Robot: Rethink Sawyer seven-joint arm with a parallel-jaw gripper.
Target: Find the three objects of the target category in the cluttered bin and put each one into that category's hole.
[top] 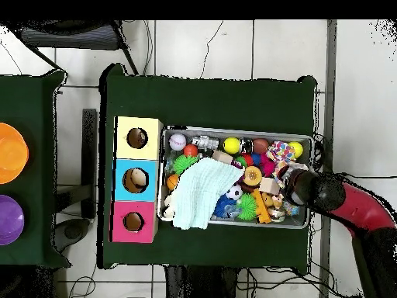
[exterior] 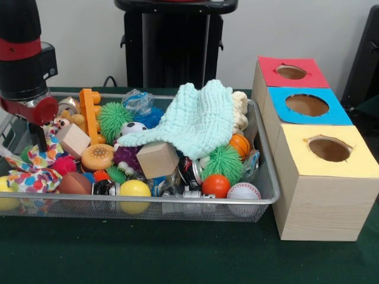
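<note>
The wire mesh bin (exterior: 177, 201) is heaped with toys; it also shows in the overhead view (top: 233, 129). One white polka-dot cloth (exterior: 34, 170) lies at its left end in the front view and shows in the overhead view (top: 281, 150). My gripper (exterior: 41, 148) reaches down from the red and black arm (top: 310, 190) and looks shut on the cloth's bunched-up top edge. No other polka-dot cloth shows. The yellow-topped box with its round hole (exterior: 329, 149) stands nearest the camera, right of the bin, apart from the gripper; it also shows in the overhead view (top: 137, 138).
A mint green waffle cloth (exterior: 195, 121) drapes over the middle of the heap. The blue-topped hole (exterior: 307, 105) and red-topped hole (exterior: 291, 72) stand behind the yellow one. Wooden cubes (exterior: 157, 158), balls and spiky toys fill the bin. An orange bowl (top: 9, 151) and a purple bowl (top: 9, 220) sit on a side table.
</note>
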